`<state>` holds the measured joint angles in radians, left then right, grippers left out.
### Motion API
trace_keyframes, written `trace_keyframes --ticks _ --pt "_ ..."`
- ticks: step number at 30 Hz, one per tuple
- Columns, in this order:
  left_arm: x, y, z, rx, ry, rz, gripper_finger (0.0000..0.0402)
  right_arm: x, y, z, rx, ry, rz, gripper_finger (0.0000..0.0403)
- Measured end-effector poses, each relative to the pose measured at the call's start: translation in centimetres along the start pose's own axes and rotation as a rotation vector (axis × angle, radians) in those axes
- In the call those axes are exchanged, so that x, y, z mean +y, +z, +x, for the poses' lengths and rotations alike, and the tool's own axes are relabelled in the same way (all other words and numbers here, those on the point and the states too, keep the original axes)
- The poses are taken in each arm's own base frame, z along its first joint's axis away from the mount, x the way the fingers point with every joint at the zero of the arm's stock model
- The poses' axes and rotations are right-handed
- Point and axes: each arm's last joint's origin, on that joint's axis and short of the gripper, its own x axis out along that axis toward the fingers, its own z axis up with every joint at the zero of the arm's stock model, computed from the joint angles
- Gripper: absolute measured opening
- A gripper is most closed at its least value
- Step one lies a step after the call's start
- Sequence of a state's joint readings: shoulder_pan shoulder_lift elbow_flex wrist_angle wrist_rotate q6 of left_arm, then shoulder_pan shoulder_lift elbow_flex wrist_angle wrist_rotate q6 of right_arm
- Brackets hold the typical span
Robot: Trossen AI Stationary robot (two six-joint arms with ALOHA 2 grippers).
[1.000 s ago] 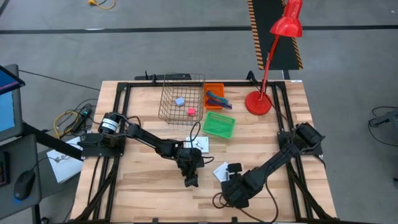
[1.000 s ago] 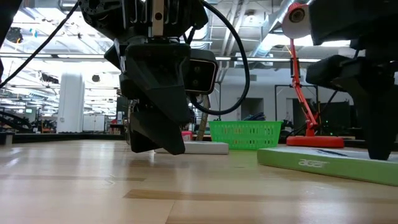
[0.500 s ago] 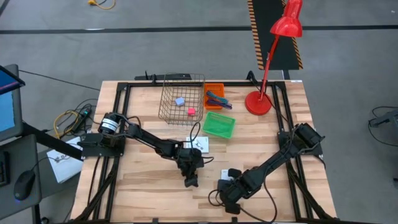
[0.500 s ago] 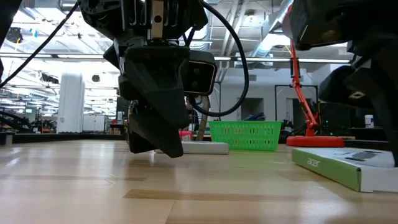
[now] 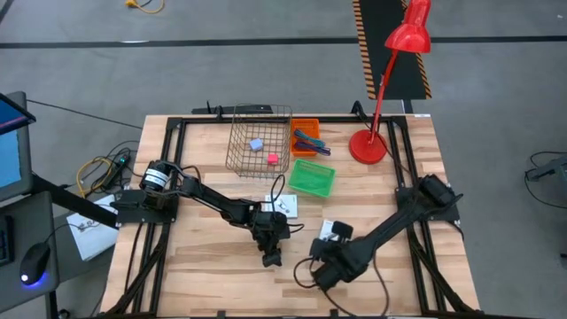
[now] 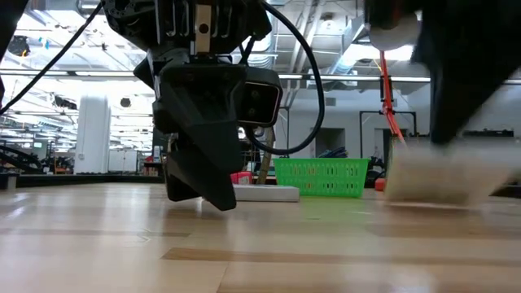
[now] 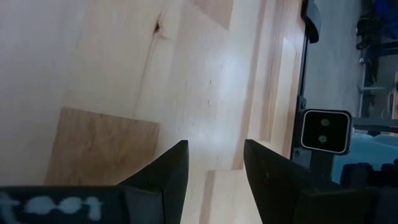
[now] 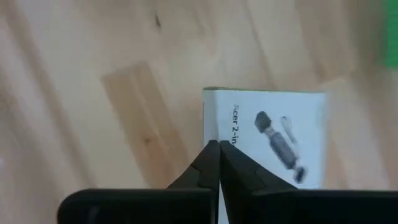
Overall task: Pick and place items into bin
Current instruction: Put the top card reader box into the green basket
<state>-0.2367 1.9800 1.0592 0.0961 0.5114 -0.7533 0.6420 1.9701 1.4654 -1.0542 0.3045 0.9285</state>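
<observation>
My right gripper (image 5: pixel 330 241) is shut on a flat white packet (image 8: pixel 273 134) with a green edge and dark print, near the table's front middle. The low view shows that packet (image 6: pixel 448 175) only as a blur. My left gripper (image 7: pixel 214 165) stands open just above bare wood left of it, nothing between its fingers. A second white packet (image 5: pixel 283 206) lies flat behind it. The wire bin (image 5: pixel 260 142) holds a lilac cube (image 5: pixel 256 143) and a pink cube (image 5: pixel 272 159). Coloured sticks (image 5: pixel 308 140) lie in an orange tray. My right gripper pinches the packet at its green-edged side (image 8: pixel 211 134), between the free ends of its two fingers. The fingers come from above, pointing steeply down. The packet is tipped up off its flat rest, below the fingers. Whether its lower edge is clear of the table I cannot tell.
A green basket (image 5: pixel 312 177) stands between the wire bin and the grippers. A red desk lamp (image 5: pixel 370 146) has its base at the far right. A black frame (image 5: pixel 173 168) runs along the table's sides. Bare wood lies at the front left.
My right gripper has risen and rolled about its own axis, taking the packet along. The packet lay flat on the table a second ago and is now tipped up and raised. My left gripper has kept still.
</observation>
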Motion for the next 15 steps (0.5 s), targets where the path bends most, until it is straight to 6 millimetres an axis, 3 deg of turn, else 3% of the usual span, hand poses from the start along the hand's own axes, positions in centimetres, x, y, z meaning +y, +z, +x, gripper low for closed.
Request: trace_keyframes --ticks 8,12,15 --pt "0.1 -0.1 0.0 0.006 0.007 0.002 0.0143 -1.9 1.4 -5.5 -0.063 -0.122 -0.018 0.0001" --pt "0.1 -0.1 0.0 0.007 0.008 0.001 0.0143 -3.0 2.4 -6.8 -0.070 -0.190 -0.017 0.0001" --pt "0.1 -0.1 0.0 0.011 0.009 0.000 0.0143 -3.4 3.1 -7.1 -0.034 -0.146 -0.039 0.0001"
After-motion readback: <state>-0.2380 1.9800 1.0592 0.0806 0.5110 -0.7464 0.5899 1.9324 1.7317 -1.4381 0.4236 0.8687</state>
